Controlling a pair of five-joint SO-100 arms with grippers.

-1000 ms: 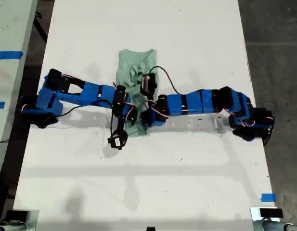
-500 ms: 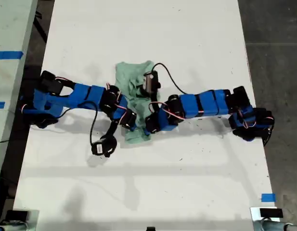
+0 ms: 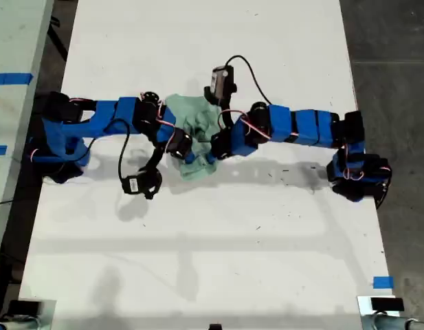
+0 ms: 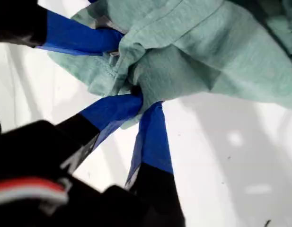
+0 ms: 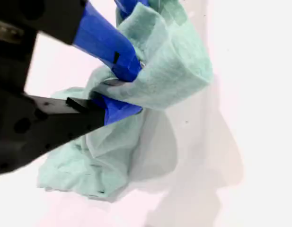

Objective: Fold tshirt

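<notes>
The pale mint-green tshirt (image 3: 198, 124) lies bunched at the middle of the white table (image 3: 232, 240), between two blue arms reaching in from the exterior view's left and right. My first gripper (image 4: 137, 97) is shut on a gathered pinch of the tshirt (image 4: 207, 56). A blue finger of the other gripper (image 4: 79, 39) holds the cloth close beside it. My second gripper (image 5: 121, 90) is shut on a rolled fold of the tshirt (image 5: 176, 61), lifted off the table. The wrist views do not show which exterior arm is which.
A blue tape mark (image 3: 382, 282) lies near the table's corner at the exterior view's lower right. Another blue strip (image 3: 11, 78) sits on a neighbouring surface at the exterior view's left. Dark floor borders the table on both sides.
Both arms have swung toward the top of the exterior view, carrying the shirt's lower edge with them. The shirt is now shorter and more bunched.
</notes>
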